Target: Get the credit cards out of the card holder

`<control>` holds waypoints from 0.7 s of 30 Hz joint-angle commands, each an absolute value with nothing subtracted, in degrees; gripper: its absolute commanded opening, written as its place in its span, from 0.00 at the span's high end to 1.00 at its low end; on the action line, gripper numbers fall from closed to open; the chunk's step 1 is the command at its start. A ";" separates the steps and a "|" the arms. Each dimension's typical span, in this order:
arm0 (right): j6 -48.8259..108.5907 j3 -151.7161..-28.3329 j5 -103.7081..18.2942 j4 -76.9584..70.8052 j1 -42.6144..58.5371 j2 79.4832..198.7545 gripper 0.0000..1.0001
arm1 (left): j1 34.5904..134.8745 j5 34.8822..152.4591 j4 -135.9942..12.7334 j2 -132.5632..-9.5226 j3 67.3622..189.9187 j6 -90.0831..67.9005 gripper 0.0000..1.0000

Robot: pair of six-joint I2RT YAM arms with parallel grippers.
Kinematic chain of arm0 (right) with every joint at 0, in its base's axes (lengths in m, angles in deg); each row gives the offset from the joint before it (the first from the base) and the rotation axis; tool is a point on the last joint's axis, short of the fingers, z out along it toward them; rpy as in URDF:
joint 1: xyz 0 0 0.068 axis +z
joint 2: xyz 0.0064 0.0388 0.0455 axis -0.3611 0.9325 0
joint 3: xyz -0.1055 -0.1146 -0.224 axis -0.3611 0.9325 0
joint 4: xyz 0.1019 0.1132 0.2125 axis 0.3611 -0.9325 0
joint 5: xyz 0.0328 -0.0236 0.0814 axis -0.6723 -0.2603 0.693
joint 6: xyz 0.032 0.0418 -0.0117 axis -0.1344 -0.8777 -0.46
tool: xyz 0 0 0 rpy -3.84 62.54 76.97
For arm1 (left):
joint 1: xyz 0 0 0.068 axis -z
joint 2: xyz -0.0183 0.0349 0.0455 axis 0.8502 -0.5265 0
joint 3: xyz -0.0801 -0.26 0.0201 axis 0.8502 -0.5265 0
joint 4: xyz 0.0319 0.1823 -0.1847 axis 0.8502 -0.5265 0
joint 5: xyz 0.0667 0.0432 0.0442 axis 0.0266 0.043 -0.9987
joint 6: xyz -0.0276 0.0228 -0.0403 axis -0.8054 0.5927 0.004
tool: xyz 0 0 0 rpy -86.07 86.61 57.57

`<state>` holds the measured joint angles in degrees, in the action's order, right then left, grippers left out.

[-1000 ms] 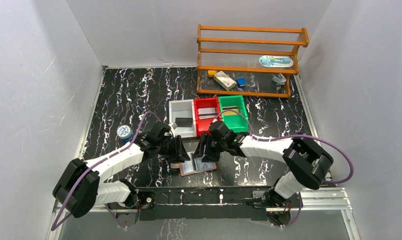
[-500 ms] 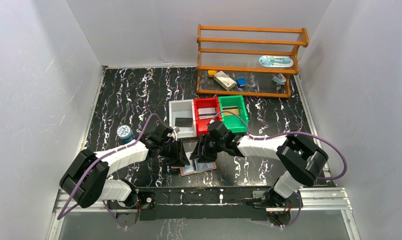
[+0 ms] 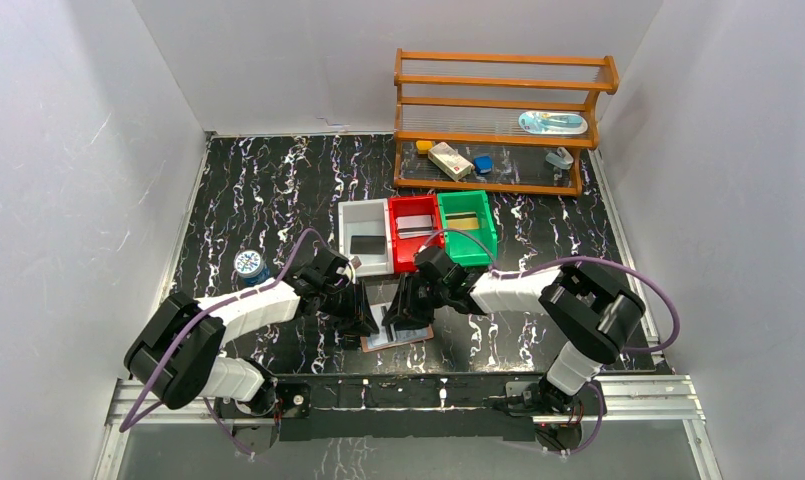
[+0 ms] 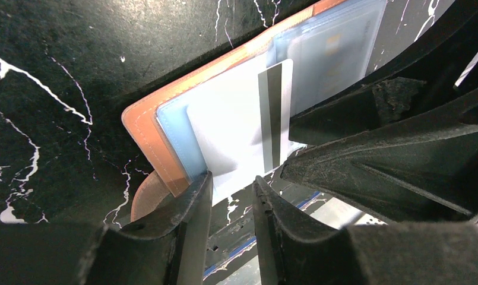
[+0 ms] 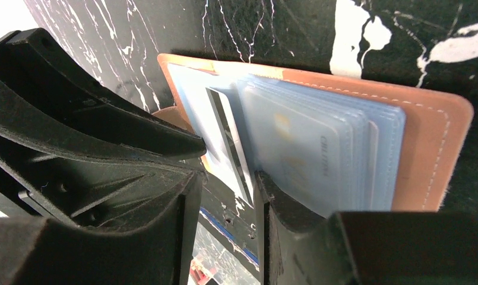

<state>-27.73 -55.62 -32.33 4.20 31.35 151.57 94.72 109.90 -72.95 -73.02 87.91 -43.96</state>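
Black marbled table (image 3: 268,190), walled in grey on three sides. At the left, a blue-lidded jar (image 3: 249,264) stood right beside the left arm, with bare tabletop beyond it on the far side. The left arm (image 3: 243,310) reached forward and rightward, low over the surface, with the left gripper (image 3: 360,312) tipped down at the left edge of the card holder (image 3: 403,338). The holder lay open and flat close to the table's near edge. The right gripper (image 3: 410,303) came in from the right and nearly touched the left one, leaving little room between them. The right arm (image 3: 523,290) was folded sharply at its elbow. Just beyond the grippers sat a white bin (image 3: 366,262), a red bin (image 3: 414,212) and a green bin (image 3: 466,252), side by side. A wooden rack (image 3: 503,85) filled the far right corner.

Both wrist views showed a pale, dark-striped credit card (image 4: 236,127) projecting from the blue lining past the holder's edge. That edge lay at the narrow gap between the left fingers (image 4: 189,219), which were slightly parted and gripped nothing visibly. Both wrist views showed the stacked clear sleeves (image 5: 307,148) holding more cards. The right fingers (image 5: 284,237) were likewise slightly parted, one lying against the sleeves.
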 commanded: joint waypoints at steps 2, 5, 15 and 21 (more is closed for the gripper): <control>-29.22 -52.30 -31.32 9.71 30.89 151.85 0.56 | 94.62 108.68 -75.24 -73.48 86.41 -42.58 0.70; -30.04 -50.69 -31.40 12.09 30.33 151.14 0.62 | 94.63 108.66 -75.54 -73.08 86.65 -42.46 0.70; -31.16 -49.51 -28.91 18.18 29.76 151.06 0.82 | 94.62 108.74 -76.03 -72.54 86.97 -42.58 0.70; -31.15 -48.62 -29.44 17.21 29.42 150.02 0.96 | 94.62 108.34 -76.26 -72.25 86.88 -42.67 0.70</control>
